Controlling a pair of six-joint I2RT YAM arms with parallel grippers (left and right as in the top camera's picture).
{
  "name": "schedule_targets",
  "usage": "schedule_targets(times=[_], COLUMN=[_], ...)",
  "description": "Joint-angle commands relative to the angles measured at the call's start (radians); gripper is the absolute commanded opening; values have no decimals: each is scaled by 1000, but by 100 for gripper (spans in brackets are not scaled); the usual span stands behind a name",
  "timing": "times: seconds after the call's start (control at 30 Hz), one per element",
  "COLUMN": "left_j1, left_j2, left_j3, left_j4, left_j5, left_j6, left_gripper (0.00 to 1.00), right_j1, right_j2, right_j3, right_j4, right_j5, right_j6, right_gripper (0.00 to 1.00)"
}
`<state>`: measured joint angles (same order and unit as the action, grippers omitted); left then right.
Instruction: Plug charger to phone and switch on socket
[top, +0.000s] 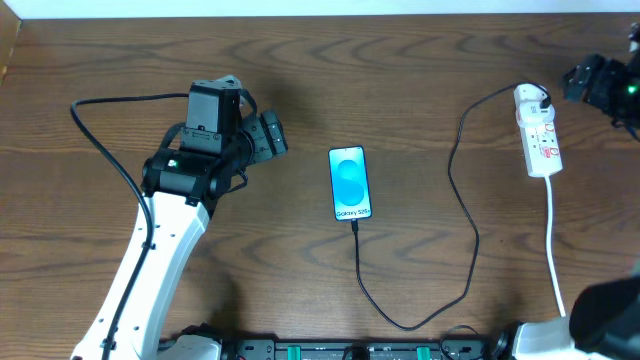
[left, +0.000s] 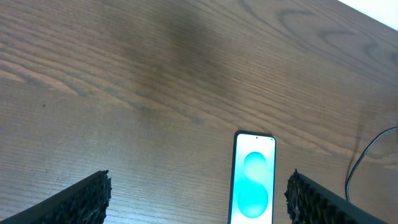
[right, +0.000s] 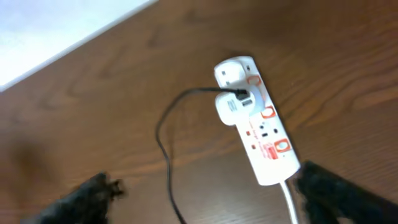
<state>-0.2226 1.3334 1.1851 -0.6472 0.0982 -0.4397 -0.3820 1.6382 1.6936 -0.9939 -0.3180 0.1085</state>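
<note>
Tabletop: brown woodgrain w/ pale strip at far edge; phone & socket lie flat; my left gripper & right gripper spread.

Phone blue screen, darker circles; socket white, red markings; charger black

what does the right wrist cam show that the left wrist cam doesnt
Only the right wrist view: the socket, white with red markings, a white adapter plugged into it, and its white cord. Only the left wrist view: the phone, blue screen up. Both: the wooden table, a stretch of the black charger cable, and that arm's own open gripper, the left gripper and the right gripper.
</note>
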Motion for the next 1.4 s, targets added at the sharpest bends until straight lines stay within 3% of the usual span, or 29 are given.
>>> schedule_targets(times=[0.0,1.37], left_j1=[3,3], left_j2=[0,0], left_j3=[6,6], left_j4=[0,0], left_j5=[-13,-13], left_j6=[17,17], left_gripper=[90,90], right_j1=[4,4], right_j2=[-53,-67], right_j3=[9,9], right_j4=[-2,-13], right_j5=[-18,-31], right_j6=[37,36], right_gripper=[99,99])
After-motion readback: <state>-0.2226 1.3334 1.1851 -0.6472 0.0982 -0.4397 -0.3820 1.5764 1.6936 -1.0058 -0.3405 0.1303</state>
